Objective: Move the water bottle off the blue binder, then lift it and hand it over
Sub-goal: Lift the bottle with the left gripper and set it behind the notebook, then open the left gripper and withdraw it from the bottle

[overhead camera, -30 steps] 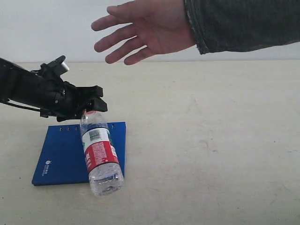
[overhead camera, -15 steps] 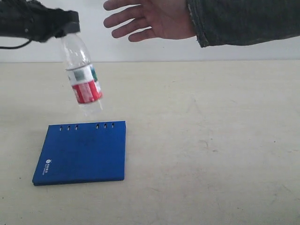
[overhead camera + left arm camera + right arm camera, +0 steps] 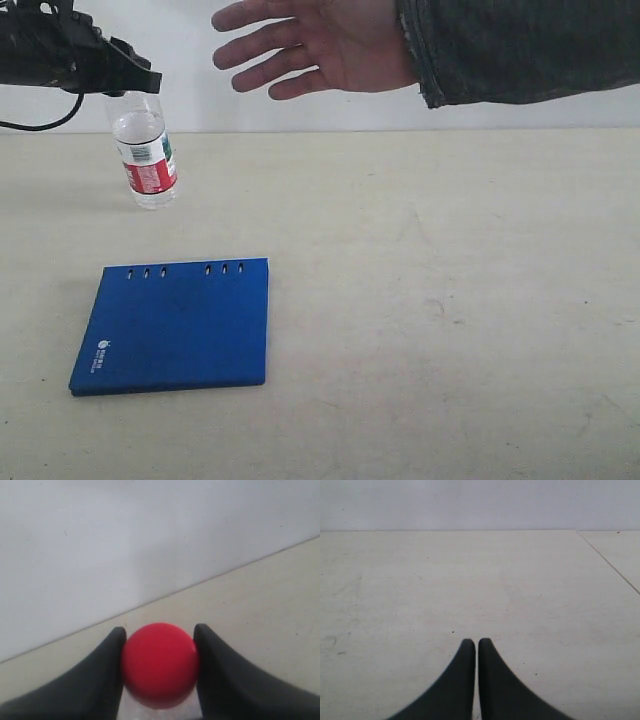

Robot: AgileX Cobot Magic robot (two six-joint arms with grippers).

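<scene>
Where the left jaws press in from both sides on the red cap (image 3: 159, 664), they are clamped on the neck of the water bottle (image 3: 145, 160). The bottle stands beneath them on the desk (image 3: 450, 300), close to upright with its base tipped slightly toward the right of the exterior view. The black left arm (image 3: 50, 55) holding it comes in from the upper left of that view. The right jaws are together with nothing between them, above bare desk. The blue binder (image 3: 175, 325) lies flat on the desk, nearer the camera than the bottle and well apart from it, its slotted edge on the far side and its white logo at the near left corner. A person's open hand (image 3: 320, 45), fingers spread, reaches in from the upper right at about the height of the left jaws, touching nothing.
</scene>
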